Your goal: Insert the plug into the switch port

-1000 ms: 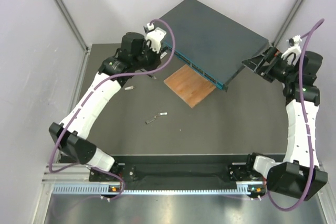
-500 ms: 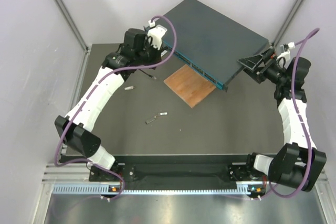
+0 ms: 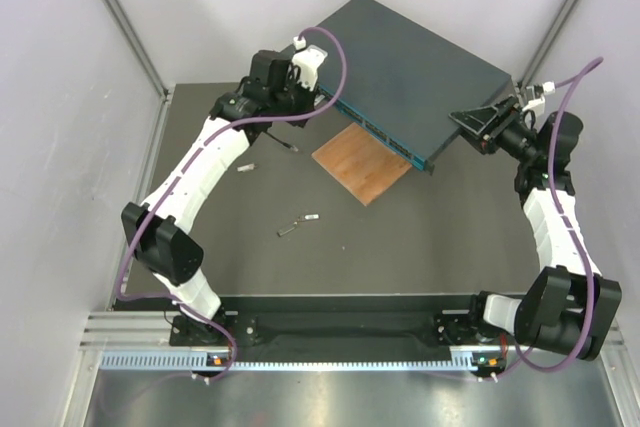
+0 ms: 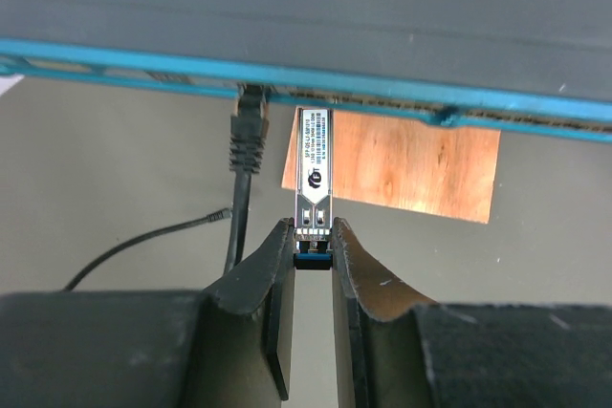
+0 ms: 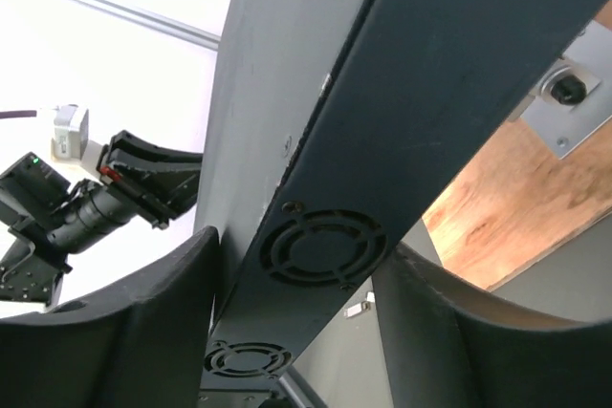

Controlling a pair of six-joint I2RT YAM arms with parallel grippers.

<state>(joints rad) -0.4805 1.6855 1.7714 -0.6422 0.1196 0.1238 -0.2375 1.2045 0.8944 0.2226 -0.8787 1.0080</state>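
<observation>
Plug (image 4: 247,131): tip against the teal front of the switch (image 3: 410,67).
Left gripper (image 4: 311,236): clenched on a small silver module (image 4: 315,164).
Right gripper (image 5: 298,253): straddles the switch's end; grip unclear.

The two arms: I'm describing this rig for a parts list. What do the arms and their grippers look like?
Both the left arm and right arm have white link shells between bulky black joint housings. A purple cable loops along each. The left gripper and right gripper have two thick matte black fingers tapering towards the tips.
</observation>
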